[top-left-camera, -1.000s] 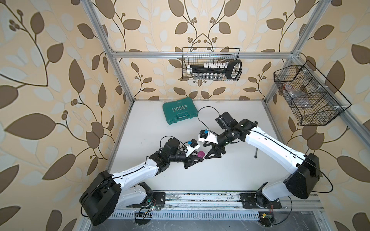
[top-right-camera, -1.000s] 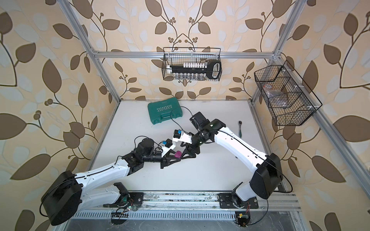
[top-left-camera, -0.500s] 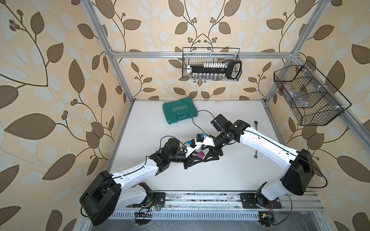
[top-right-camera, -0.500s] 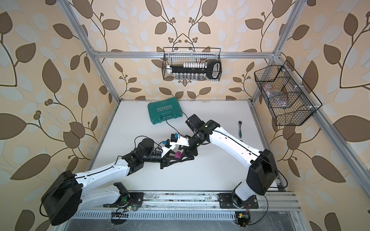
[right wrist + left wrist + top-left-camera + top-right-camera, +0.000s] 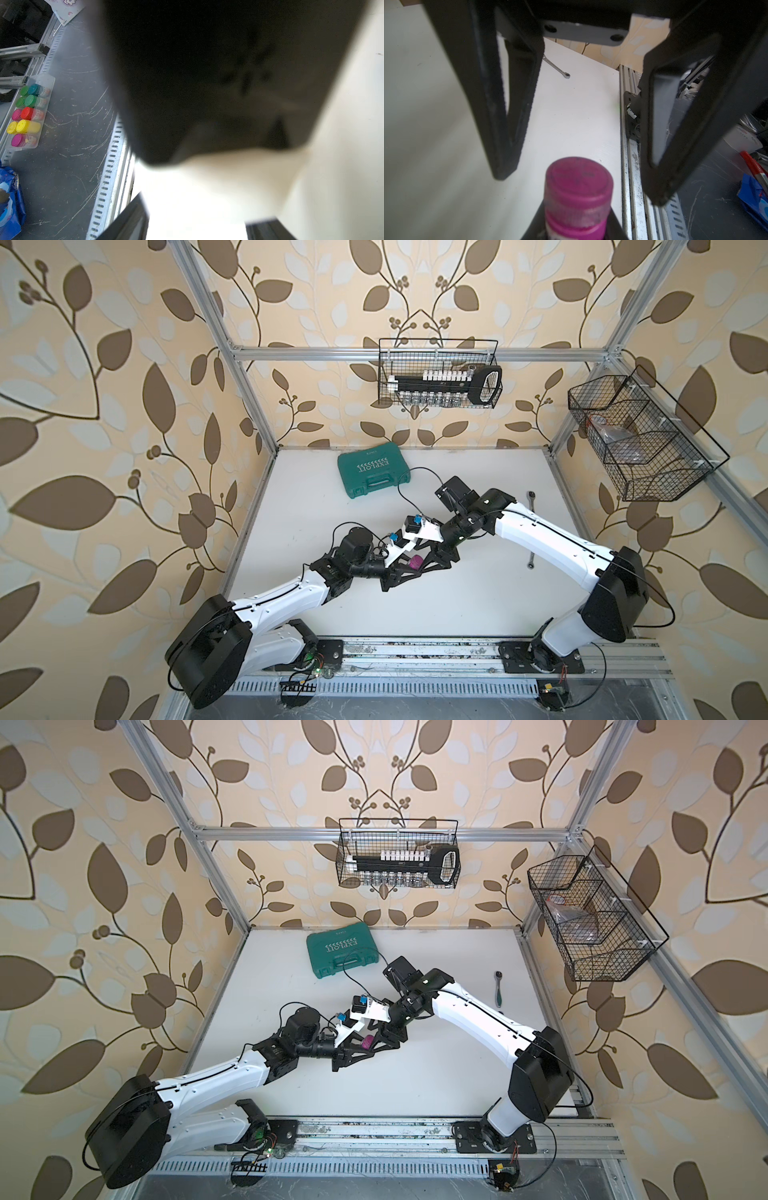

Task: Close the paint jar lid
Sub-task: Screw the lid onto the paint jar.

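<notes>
Holds the paint jar (image 5: 414, 561) clamped in the left gripper (image 5: 409, 569) above the table's (image 5: 478, 605) middle in both top views. Reveals only by left wrist the lid (image 5: 579, 182) atop it, between the right gripper's (image 5: 428, 559) spread, untouching fingers (image 5: 500, 124). Hides both by right wrist behind dark blur.

- A tiny magenta-pink plastic paint jar (image 5: 414, 561) is seen near the middle of the white tabletop (image 5: 478, 597), enclosed by black fingers.
- The left gripper (image 5: 404, 572) and the right gripper (image 5: 430, 562) are set tip to tip at the jar, from opposite sides.
- A teal plastic tool case (image 5: 372, 471) is laid flat near the back wall.
- A slim metal wrench (image 5: 532, 499) is laid near the right edge, partly hidden by the right arm.
- A black wire basket (image 5: 438, 398) is hung on the back wall, a second wire basket (image 5: 648, 472) on the right wall.
</notes>
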### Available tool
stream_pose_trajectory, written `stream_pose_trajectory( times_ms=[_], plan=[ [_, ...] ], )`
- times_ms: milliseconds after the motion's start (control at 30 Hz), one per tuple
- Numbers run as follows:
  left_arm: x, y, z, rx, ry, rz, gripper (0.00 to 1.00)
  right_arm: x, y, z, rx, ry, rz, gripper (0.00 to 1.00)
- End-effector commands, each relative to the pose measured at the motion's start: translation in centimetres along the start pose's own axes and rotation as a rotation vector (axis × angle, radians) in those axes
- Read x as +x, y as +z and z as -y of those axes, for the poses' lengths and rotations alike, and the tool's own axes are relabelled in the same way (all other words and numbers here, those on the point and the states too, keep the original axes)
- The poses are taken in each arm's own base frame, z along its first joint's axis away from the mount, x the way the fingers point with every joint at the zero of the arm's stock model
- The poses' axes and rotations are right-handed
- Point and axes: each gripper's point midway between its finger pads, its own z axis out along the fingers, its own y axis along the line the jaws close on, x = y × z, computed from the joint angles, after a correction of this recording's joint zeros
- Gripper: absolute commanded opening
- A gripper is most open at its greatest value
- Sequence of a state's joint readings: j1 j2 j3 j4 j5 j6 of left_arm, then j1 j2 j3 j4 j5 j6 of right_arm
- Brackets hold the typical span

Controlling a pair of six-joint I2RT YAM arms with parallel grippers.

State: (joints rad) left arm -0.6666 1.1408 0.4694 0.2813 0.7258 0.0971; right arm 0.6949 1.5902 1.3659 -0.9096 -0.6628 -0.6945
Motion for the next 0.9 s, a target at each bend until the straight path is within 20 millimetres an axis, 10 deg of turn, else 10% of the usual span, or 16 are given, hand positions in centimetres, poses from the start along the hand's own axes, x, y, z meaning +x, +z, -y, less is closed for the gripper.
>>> stream_pose_trajectory(
  times_ms=[0,867],
  plan=[
    [-2.7,-0.2,0.7,0.027,0.08,0.072,0.0,0.5,0.8,0.4,-0.006,0.032,-0.04,0.68],
    [-2.7,-0.2,0.8,0.03,0.081,0.072,0.0,1.5,0.6,1.3,-0.027,0.079,-0.059,0.8]
  ],
)
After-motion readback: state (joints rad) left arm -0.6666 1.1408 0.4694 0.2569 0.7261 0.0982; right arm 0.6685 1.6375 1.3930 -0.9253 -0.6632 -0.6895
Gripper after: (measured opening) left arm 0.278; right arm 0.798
